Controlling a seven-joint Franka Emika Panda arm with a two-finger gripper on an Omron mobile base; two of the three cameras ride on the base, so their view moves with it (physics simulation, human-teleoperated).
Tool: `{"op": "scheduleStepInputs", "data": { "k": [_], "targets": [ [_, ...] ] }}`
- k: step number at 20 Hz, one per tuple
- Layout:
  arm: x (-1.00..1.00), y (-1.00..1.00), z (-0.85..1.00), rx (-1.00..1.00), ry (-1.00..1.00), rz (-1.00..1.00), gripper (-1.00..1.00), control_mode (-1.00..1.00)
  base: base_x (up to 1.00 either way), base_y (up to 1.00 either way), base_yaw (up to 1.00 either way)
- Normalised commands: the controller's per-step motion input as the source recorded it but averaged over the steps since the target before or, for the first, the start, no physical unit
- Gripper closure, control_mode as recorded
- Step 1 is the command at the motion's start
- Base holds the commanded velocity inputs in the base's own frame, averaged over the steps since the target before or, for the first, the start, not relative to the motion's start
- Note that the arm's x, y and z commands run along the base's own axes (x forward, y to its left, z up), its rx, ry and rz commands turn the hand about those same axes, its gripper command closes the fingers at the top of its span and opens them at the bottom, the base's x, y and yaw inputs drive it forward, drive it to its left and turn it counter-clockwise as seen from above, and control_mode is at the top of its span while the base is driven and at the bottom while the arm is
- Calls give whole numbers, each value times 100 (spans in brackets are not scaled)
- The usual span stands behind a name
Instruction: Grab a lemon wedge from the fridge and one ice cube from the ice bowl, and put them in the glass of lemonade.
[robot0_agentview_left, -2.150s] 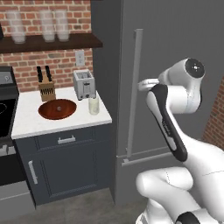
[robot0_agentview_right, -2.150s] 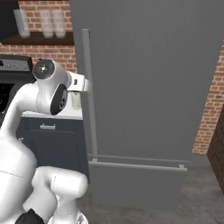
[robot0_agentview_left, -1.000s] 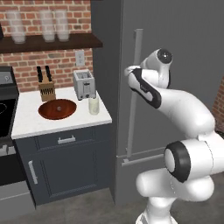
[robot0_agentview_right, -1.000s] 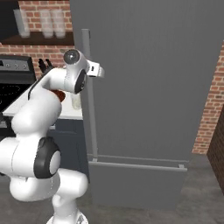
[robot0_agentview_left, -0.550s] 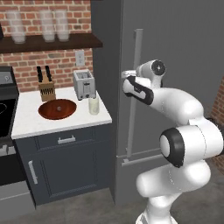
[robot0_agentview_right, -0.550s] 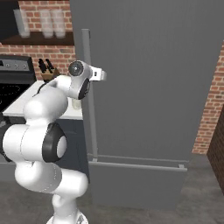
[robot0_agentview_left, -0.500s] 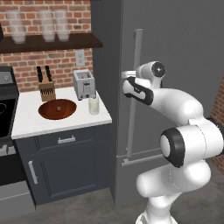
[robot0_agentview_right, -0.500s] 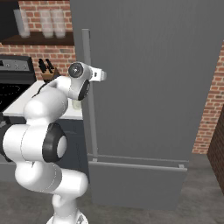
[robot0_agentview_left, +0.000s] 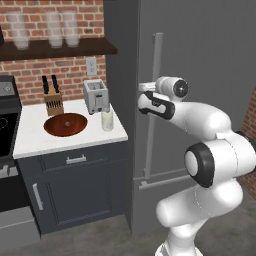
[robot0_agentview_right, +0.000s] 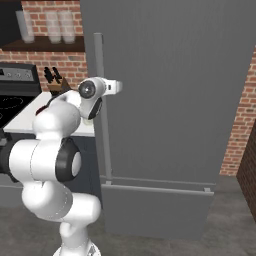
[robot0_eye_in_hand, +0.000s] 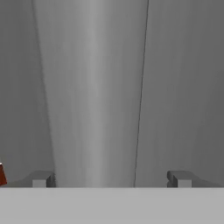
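The arm has swung in to the fridge (robot0_agentview_left: 200, 60); the gripper (robot0_eye_in_hand: 110, 178) is now straddling its handle (robot0_eye_in_hand: 94, 87), fingers spread wide, door still shut.

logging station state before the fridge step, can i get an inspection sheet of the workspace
surface: white counter beside the fridge
job's things: fridge door shut; ice bowl and glass of lemonade on the counter, apart
clutter: toaster, knife block
grippers: gripper open, its jaws on either side of the fridge handle
cables: nothing seen
surroundings: brick wall, shelf with frosted jars, stove
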Motion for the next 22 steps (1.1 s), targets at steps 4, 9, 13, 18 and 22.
{"op": "scheduleStepInputs", "data": {
  "k": [4,9,13,18,22],
  "targets": [
    [95,0,0,0,10,0,100,-100,0,0,0],
    [5,-1,18,0,24,-4,100,-100,0,0,0],
    [-56,-13,22,0,31,-2,100,-100,0,0,0],
    [-98,-43,16,2,27,-7,100,-100,0,0,0],
    [-100,-74,4,5,16,-13,100,-100,0,0,0]
  ]
}}
